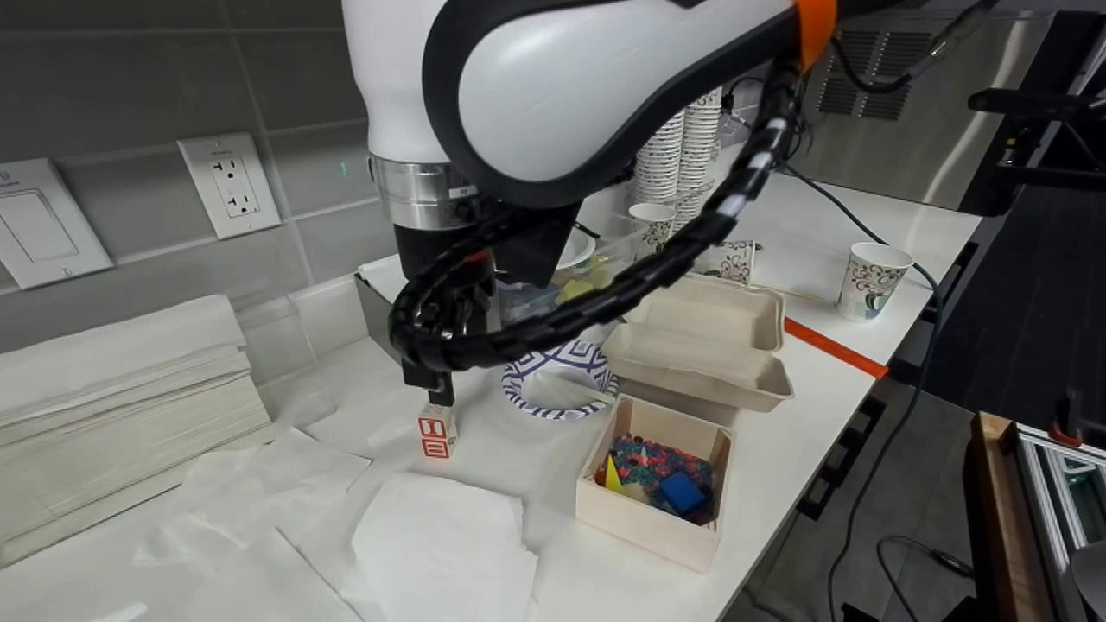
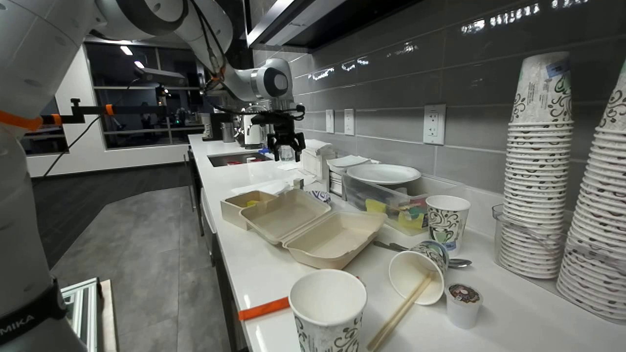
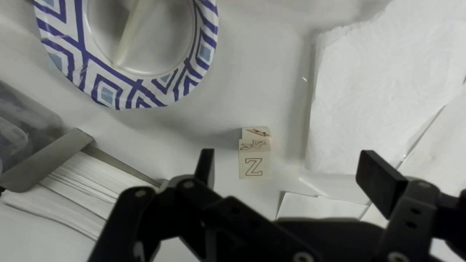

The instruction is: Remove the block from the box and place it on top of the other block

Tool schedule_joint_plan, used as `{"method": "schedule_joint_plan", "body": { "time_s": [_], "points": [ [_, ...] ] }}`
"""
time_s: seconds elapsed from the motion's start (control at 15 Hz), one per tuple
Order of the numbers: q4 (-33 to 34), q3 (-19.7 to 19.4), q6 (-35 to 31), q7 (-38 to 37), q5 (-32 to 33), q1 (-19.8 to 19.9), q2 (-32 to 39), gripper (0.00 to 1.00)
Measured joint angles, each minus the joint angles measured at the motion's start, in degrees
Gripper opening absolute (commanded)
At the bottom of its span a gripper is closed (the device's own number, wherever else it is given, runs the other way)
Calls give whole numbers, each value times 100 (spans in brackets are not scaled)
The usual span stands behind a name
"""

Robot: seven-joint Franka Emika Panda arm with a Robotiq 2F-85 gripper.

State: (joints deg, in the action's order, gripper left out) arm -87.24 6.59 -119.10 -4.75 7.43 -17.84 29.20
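Two small pale cubes with red-orange marks stand stacked on the counter. The upper block rests on the lower block. In the wrist view the upper block shows a Z, with part of the lower block behind it. The stack shows small in an exterior view. My gripper is open and holds nothing. It hovers above the stack, as an exterior view shows; in the wrist view the stack appears nearer the left finger. The tan box holds beads, a blue piece and a yellow piece.
A patterned paper bowl stands beside the stack. An open takeout container sits behind the box. White paper sheets lie in front, a paper stack by the wall. A clear bin and paper cups are farther along.
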Motion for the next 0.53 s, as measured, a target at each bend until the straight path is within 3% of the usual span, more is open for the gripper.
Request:
{"method": "schedule_joint_plan", "body": {
  "time_s": [0.53],
  "points": [
    [-1195,33,2,-55,-361,326,-992,100]
  ]
}}
